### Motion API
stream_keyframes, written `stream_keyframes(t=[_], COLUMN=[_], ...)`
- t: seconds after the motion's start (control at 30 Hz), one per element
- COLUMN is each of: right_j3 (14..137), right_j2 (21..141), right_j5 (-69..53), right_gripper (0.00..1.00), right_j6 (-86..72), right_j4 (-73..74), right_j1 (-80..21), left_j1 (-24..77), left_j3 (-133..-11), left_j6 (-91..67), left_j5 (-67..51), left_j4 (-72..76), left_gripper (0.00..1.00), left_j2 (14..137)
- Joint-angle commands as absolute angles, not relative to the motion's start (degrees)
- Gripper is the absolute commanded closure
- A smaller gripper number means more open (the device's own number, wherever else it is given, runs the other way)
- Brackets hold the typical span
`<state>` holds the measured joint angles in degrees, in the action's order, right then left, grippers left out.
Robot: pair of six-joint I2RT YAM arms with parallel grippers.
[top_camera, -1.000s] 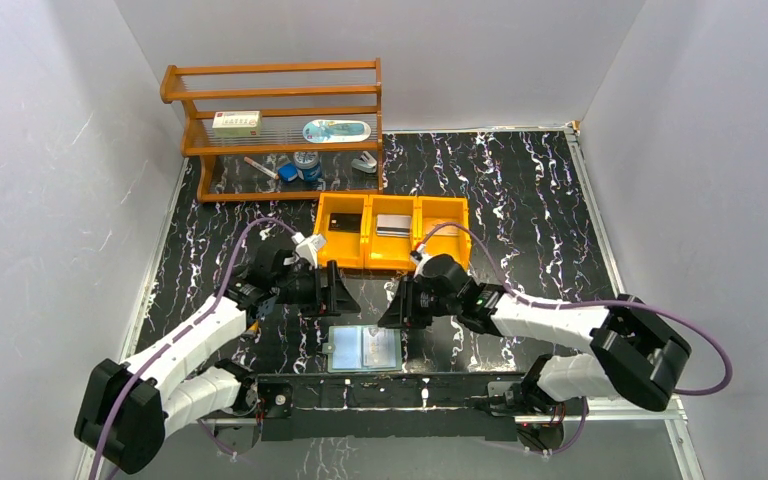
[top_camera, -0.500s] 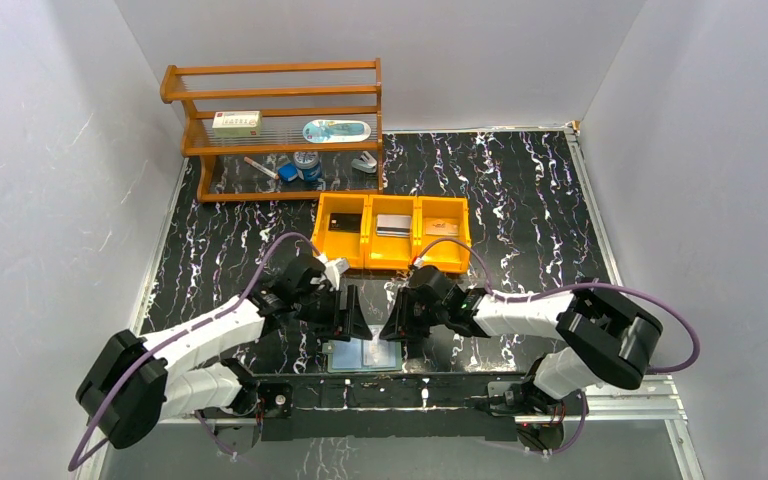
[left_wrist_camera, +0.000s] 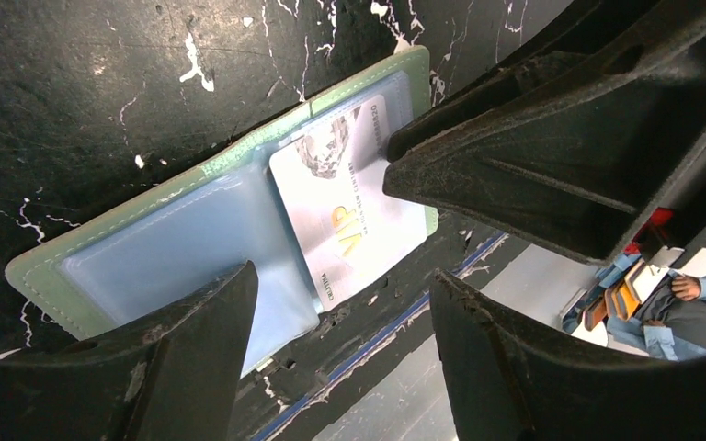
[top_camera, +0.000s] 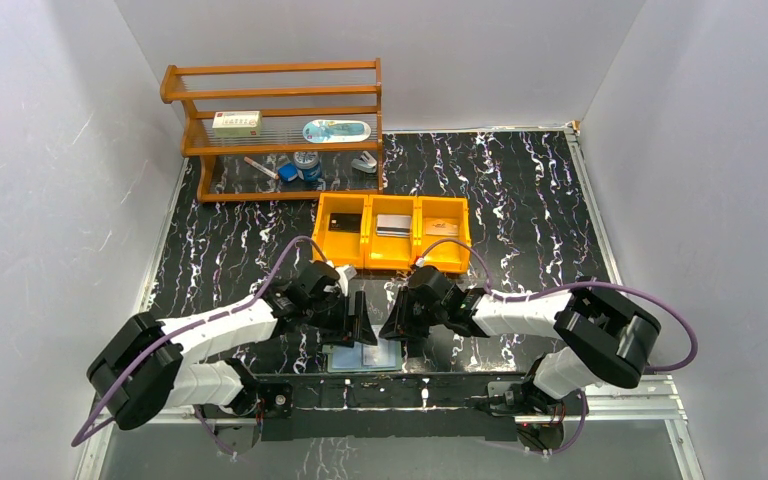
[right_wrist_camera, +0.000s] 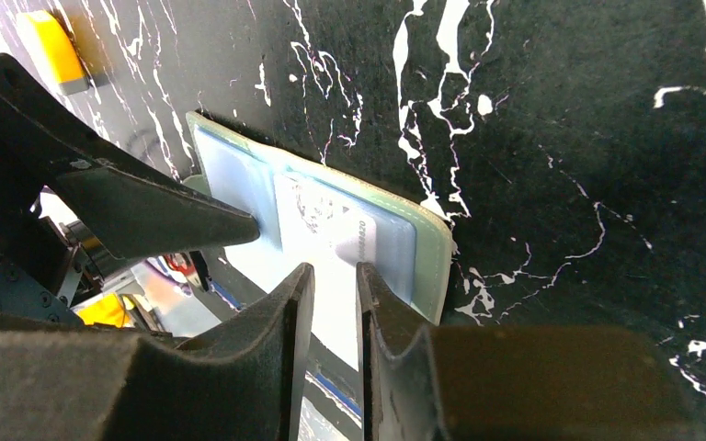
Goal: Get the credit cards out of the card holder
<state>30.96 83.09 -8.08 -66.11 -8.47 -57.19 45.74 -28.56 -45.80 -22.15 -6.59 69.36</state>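
The right gripper (right_wrist_camera: 335, 280) is slightly open over a pale card (left_wrist_camera: 354, 216) in the card holder (left_wrist_camera: 156, 243); left gripper (left_wrist_camera: 340, 294) spread.

A robot lab test cell, plain white walls boxing in my black marbled bench (top_camera: 520, 190), my arms bolted to its near edge, wooden rack (top_camera: 272, 125) behind the orange tray (top_camera: 392, 232).

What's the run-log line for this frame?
holder: card holder open flat, near table edge | card: white card still in pocket | left gripper: open over holder | right gripper: narrow, at card edge | tray: cards in all three compartments
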Motion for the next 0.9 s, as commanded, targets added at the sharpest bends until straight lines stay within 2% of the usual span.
stream_keyframes(t=[0.0,0.3,0.47,0.87], right_j3=[29.5,28.0,28.1,28.1], right_j2=[84.5,85.0,85.3,85.7], right_j5=[-4.7,-5.5,-5.7,-5.8], right_gripper=[0.68,0.68,0.68,0.68], right_j6=[-65.8,-66.6,-66.6,-66.8], right_j4=[-4.2,-6.1,-6.3,-6.4], right_j1=[-57.5,-57.5,-57.6,-57.6], left_j1=[46.4,47.3,48.2,48.4], left_j3=[-27.0,-21.9,-23.3,-22.2], left_j6=[-48.7,-54.8,-54.9,-55.2], left_j5=[-20.8,-23.0,-21.0,-18.8], left_j4=[-4.5,5.0,4.5,0.2], left_gripper=[0.35,0.47,0.47,0.46], left_j2=[69.4,68.7,64.5,70.0])
